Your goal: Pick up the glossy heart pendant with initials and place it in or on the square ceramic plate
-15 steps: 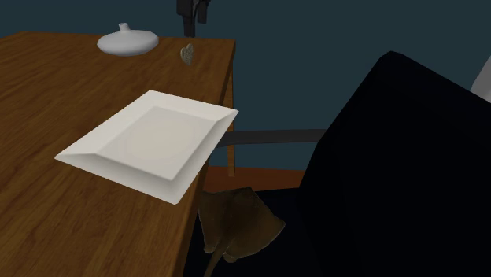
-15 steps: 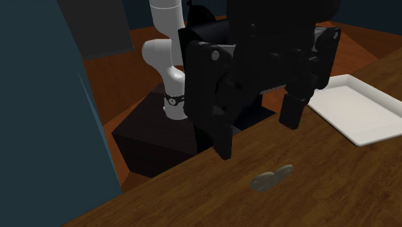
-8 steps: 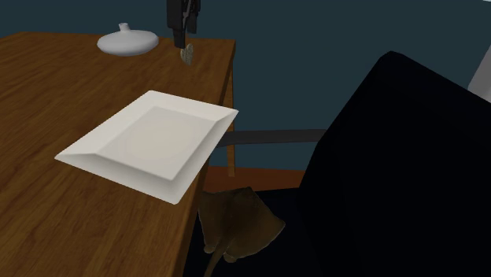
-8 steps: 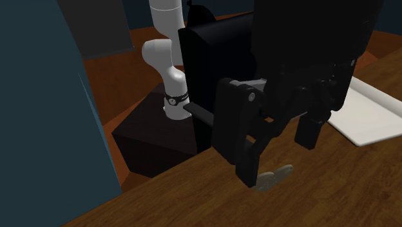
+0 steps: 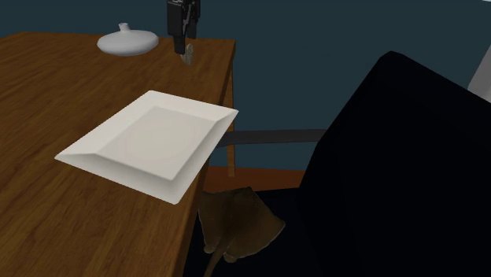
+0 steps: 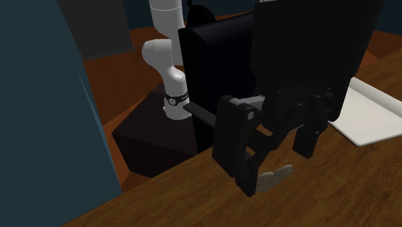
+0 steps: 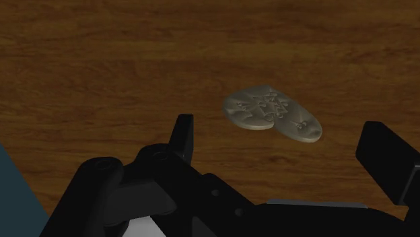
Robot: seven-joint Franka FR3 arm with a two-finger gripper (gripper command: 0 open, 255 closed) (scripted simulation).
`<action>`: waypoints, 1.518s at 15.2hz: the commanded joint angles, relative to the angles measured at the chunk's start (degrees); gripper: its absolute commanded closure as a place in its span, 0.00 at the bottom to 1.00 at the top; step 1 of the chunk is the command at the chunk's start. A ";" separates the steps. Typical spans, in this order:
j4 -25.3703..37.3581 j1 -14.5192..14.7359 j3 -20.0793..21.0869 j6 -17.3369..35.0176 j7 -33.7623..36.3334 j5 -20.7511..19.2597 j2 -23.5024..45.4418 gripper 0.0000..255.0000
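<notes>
Dark wood counter [image 5: 47, 86], blue wall behind. Heart pendant [image 7: 272, 114] lies flat near the counter's far edge, at 1 o'clock from the square white plate [image 5: 157, 138] in the shoulder view. Hand [image 7: 283, 139] released, fingers [image 7: 182, 131] apart, straddling the pendant without contact. Pendant's long axis runs nearly finger to finger, slightly skewed, so closing would likely pinch it end to end. Lift not yet begun.

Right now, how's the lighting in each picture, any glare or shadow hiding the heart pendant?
Wrist view: even light, no glare, the pendant shows plainly on the wooden table. Shoulder view: dim, the white plate is the brightest thing. Second exterior view: dark, and the black gripper is hard to outline.
</notes>
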 commanded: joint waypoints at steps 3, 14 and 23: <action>0.00 0.00 0.00 0.00 0.00 0.00 0.00 1.00; 2.16 0.16 0.04 -1.73 0.03 -0.15 0.45 1.00; 13.91 1.36 0.21 -10.32 0.28 -1.29 3.73 1.00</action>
